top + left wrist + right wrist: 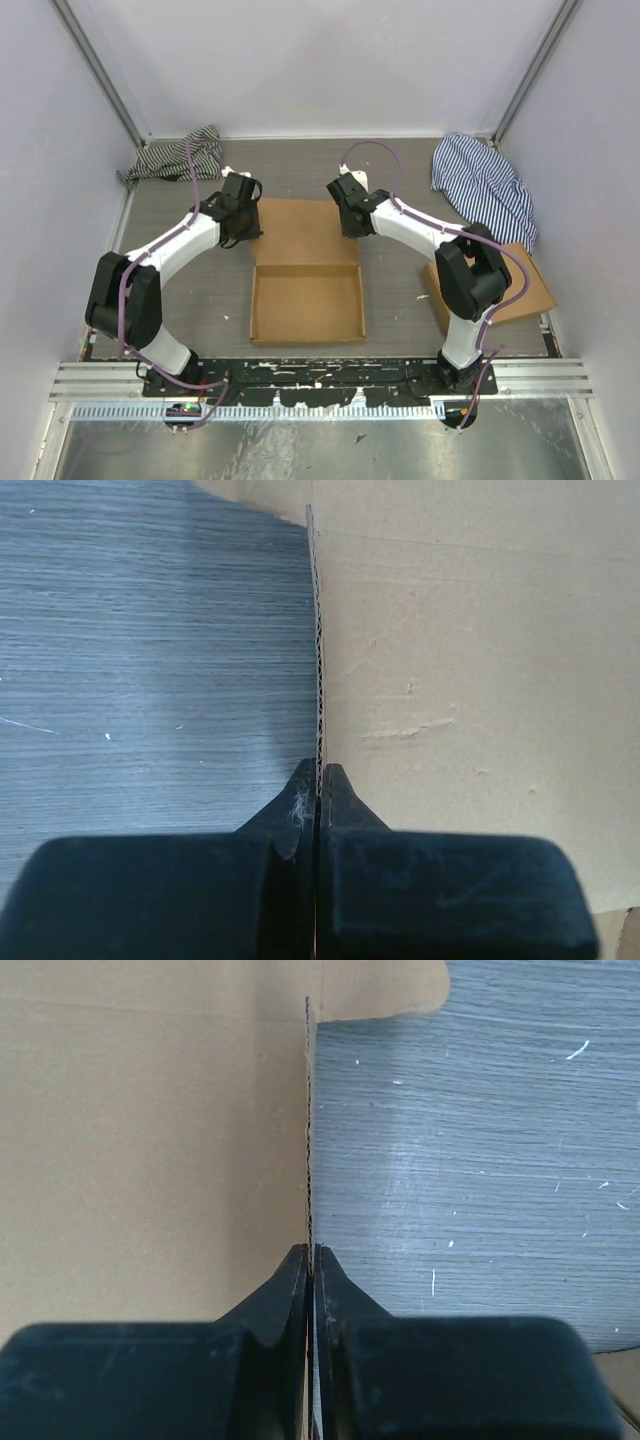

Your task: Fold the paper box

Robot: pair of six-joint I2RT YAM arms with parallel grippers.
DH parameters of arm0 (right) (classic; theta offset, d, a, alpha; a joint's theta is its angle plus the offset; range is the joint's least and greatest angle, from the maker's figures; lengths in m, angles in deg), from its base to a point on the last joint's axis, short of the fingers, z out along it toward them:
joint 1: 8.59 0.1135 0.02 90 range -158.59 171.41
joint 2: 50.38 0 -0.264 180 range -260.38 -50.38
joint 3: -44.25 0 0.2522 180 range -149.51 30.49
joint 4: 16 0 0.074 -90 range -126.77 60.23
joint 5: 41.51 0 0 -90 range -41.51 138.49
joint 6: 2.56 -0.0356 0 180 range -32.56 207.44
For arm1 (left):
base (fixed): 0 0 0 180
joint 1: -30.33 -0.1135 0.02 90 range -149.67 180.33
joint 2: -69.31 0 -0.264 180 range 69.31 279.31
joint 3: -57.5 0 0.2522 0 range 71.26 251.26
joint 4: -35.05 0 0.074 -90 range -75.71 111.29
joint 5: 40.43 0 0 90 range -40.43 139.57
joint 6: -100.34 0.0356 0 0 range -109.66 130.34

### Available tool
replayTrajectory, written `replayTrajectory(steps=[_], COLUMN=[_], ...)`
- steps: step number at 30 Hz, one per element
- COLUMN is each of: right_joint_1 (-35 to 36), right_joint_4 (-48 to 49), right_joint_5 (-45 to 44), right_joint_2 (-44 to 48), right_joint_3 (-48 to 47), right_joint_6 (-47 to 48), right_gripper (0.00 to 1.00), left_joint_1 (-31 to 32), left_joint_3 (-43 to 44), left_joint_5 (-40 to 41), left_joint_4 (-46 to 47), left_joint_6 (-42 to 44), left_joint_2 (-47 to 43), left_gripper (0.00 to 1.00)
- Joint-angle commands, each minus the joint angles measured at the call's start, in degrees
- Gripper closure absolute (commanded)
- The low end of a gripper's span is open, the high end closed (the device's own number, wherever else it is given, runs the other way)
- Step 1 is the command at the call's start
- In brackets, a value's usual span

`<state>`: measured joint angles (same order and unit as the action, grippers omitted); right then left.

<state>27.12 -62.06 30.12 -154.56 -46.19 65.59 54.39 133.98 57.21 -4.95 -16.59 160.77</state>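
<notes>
Box (305, 300) lies in the middle of the table (210, 290) between the arms, with its tray part nearer the bases and a flat panel beyond. The left gripper (318, 780) is pinched tight on the panel's upright left flap edge, and the right gripper (310, 1258) likewise on what looks like the right flap.

From above, left claw (247, 222) and right claw (352, 218) apparently hide pinched edges of the paper box (305, 300)
</notes>
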Motion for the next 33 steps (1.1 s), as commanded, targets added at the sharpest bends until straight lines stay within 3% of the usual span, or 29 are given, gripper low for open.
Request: replayTrajectory(steps=[1, 3, 6, 10, 14, 19, 26, 33], right_joint_1=[-0.40, -0.37, -0.38, -1.63, -4.32, -7.98, -9.58, -9.56], right_joint_4=[-0.85, -0.28, 0.87, 1.10, -1.86, -4.84, -7.12, -9.19], right_joint_5=[-4.29, -5.22, -5.95, -2.11, 2.65, 10.54, 22.88, 20.63], right_joint_2=[2.03, 3.40, 6.55, 11.28, 14.51, 16.64, 20.29, 21.56], right_joint_3=[-0.47, 0.94, 3.19, 3.32, 0.09, -4.09, -4.36, -3.09], right_joint_6=[-1.70, -2.40, -2.76, -0.37, 2.95, 5.62, 7.22, 7.31], right_gripper=[0.91, 0.86, 0.56, 0.44, 0.42, 0.43, 0.47, 0.50], left_joint_1=[1.06, 2.12, 4.17, 5.89, 6.95, 8.95, 10.67, 11.47], left_joint_3=[-2.44, -5.15, -11.08, -22.67, -31.04, -36.30, -38.05, -39.77], left_joint_5=[3.08, 4.72, 7.72, 9.86, 10.90, 12.52, 15.09, 16.12], left_joint_4=[5.28, 8.37, 17.12, 31.51, 43.72, 52.61, 54.25, 55.95], left_joint_6=[1.71, 3.02, 5.96, 8.91, 11.33, 14.31, 15.96, 16.38], left_joint_2=[-6.00, -8.97, -14.13, -22.16, -27.43, -31.85, -35.12, -37.75], left_gripper=[1.00, 1.00, 1.00, 1.00, 1.00, 1.00, 1.00, 1.00])
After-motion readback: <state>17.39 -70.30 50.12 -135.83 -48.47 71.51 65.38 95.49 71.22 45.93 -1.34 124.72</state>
